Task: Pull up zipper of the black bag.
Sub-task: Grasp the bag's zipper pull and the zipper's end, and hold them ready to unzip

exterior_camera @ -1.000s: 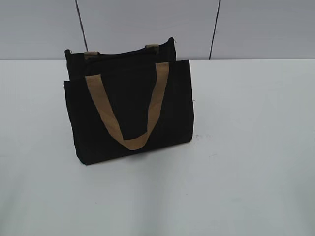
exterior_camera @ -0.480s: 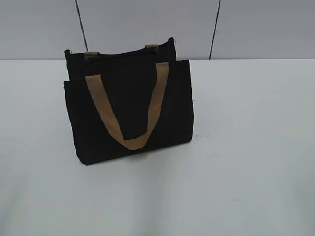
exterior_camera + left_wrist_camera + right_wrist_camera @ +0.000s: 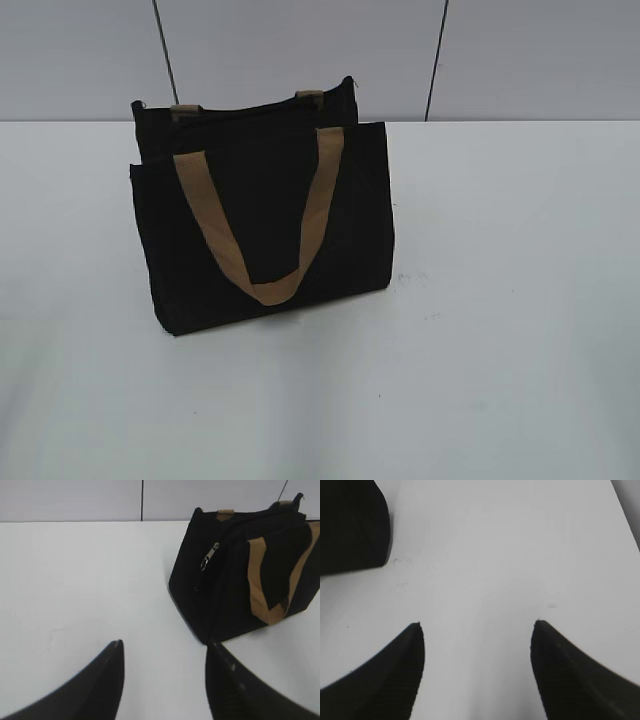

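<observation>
The black bag (image 3: pixel 265 225) stands upright on the white table, left of centre in the exterior view, with a tan loop handle hanging down its front. It also shows in the left wrist view (image 3: pixel 240 575) at upper right, and its corner shows in the right wrist view (image 3: pixel 350 525) at upper left. The zipper (image 3: pixel 209 556), a small silvery pull tab, hangs on the bag's end face. My left gripper (image 3: pixel 165 645) is open and empty, well short of the bag. My right gripper (image 3: pixel 477 625) is open and empty over bare table. Neither gripper shows in the exterior view.
The white table (image 3: pixel 500 300) extends around the bag. A grey panelled wall (image 3: pixel 300 50) with dark seams stands behind the table's far edge.
</observation>
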